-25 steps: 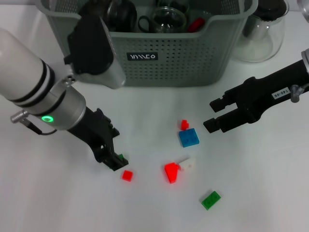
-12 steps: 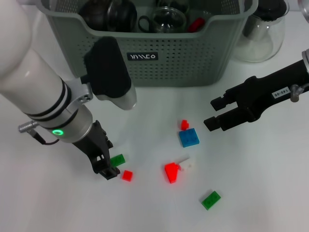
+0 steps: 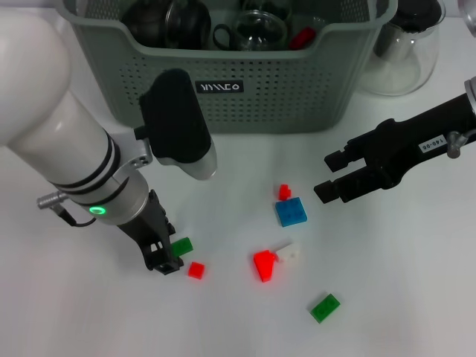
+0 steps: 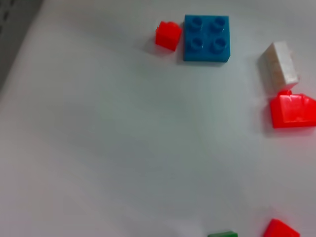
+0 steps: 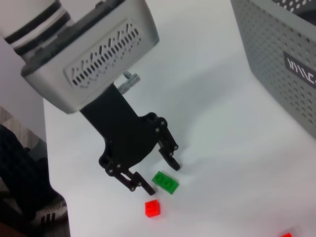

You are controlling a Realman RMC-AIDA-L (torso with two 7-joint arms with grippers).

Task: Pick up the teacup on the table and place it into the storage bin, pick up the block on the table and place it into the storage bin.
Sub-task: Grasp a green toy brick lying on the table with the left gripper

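Observation:
A small green block point(image 3: 181, 245) lies on the white table, right at the tips of my left gripper point(image 3: 165, 256). In the right wrist view the left gripper point(image 5: 162, 178) is open, and the green block point(image 5: 165, 182) sits in the gap between its fingers. Beside it lies a small red block point(image 3: 195, 270). My right gripper point(image 3: 327, 178) hovers open over the table's right side, holding nothing. The grey-green storage bin point(image 3: 297, 89) stands at the back. No teacup is in view on the table.
More blocks lie mid-table: blue point(image 3: 291, 212), small red point(image 3: 283, 192), red wedge point(image 3: 264, 265), white point(image 3: 288, 253), another green point(image 3: 325, 307). The bin holds dark and glass vessels point(image 3: 260, 28). A clear glass pot point(image 3: 405, 44) stands right of the bin.
My left arm swung toward the near right and its fingertips slid slightly left, uncovering the green block. In the last half second it barely moved. The right arm stayed still.

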